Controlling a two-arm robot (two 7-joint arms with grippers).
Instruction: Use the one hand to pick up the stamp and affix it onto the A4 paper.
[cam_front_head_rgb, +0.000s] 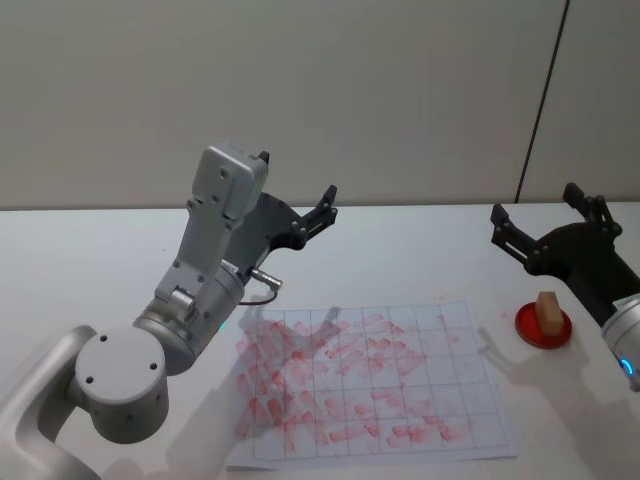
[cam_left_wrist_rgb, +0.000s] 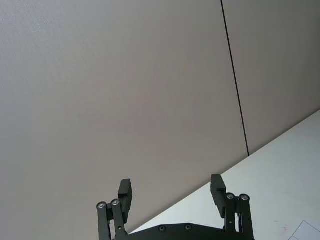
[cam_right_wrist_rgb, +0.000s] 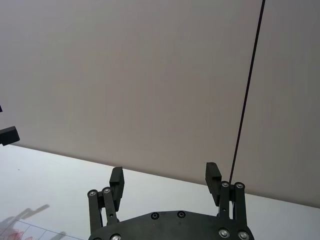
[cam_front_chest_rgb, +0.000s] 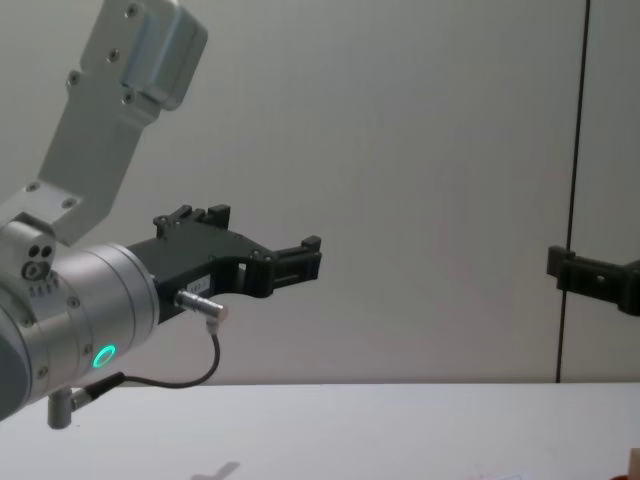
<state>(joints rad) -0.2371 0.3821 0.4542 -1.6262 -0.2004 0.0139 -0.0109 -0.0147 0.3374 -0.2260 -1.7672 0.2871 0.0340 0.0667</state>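
Head view: left gripper (cam_front_head_rgb: 297, 176), right gripper (cam_front_head_rgb: 533, 202) agape, empty; stamp (cam_front_head_rgb: 546, 313) seemingly on red pad (cam_front_head_rgb: 524, 331)

Black left gripper (cam_front_head_rgb: 296, 176) on a light grey arm (cam_front_head_rgb: 222, 185) and black right gripper (cam_front_head_rgb: 534, 203) over a white table (cam_front_head_rgb: 420, 250), beige wall (cam_front_head_rgb: 400, 80) beyond; white A4 paper (cam_front_head_rgb: 365, 375), thin grey grid, mottled with red imprints; near the right jaws, light-brown stamp (cam_front_head_rgb: 547, 314) on a red round pad (cam_front_head_rgb: 524, 328).
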